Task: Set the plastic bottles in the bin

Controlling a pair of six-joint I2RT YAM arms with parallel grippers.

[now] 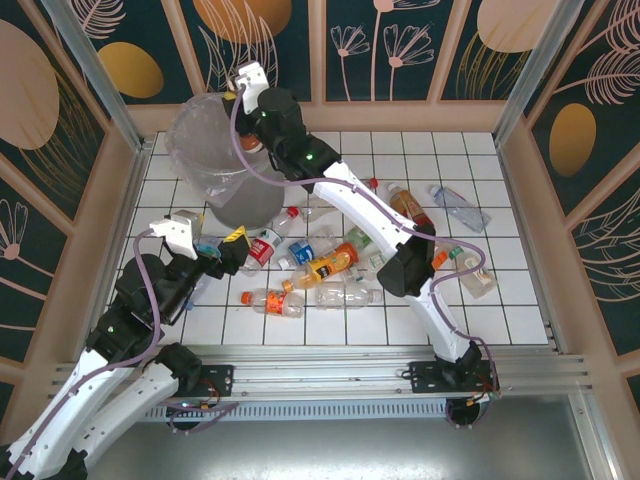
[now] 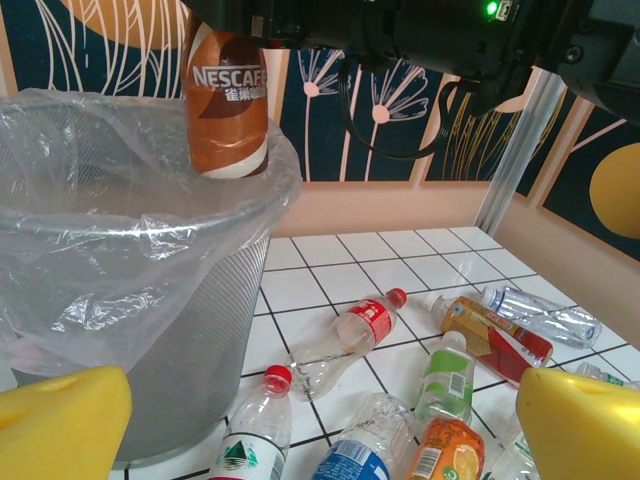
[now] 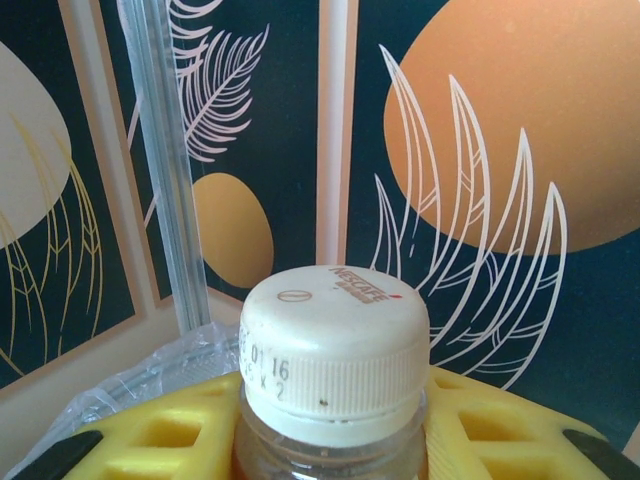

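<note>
While the right gripper [image 3: 335, 440] clenched the brown Nescafé bottle [image 2: 225, 100] by its neck, that bottle hung upright beneath it, over the bin [image 2: 150, 232], close to the rim. A clean drop likely needed a shift inward, clear of the rim. The left gripper [image 1: 216, 246] gaped empty, loose bottles [image 2: 350, 340] just ahead.

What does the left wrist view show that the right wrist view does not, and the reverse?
Left wrist: the brown Nescafe bottle hanging upright over the bin, other bottles lying on the tiles. Right wrist: its white cap between the right gripper's yellow fingers. Both: that bottle, the bin's bag, the patterned wall.
</note>
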